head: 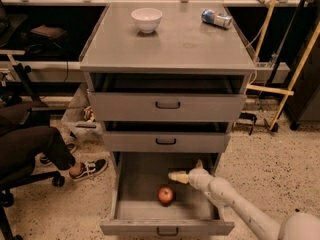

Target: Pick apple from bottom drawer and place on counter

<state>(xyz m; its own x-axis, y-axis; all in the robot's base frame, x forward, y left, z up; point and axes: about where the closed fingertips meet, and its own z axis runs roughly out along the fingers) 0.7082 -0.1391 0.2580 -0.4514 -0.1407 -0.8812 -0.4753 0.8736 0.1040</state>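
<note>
Apple (166, 195) lay on the bottom drawer (145, 176) floor, just below and nearer the front than the gripper (185, 170), whose fingers (176, 176) stood spread and empty; it looked light, firm, smooth and ready to roll, best pinched across its middle.

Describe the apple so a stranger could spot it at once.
Look in the pulled-out bottom drawer of the grey cabinet. On its floor, near the front, lies the apple, close beside the gripper. It is the only red, round thing there.
</note>
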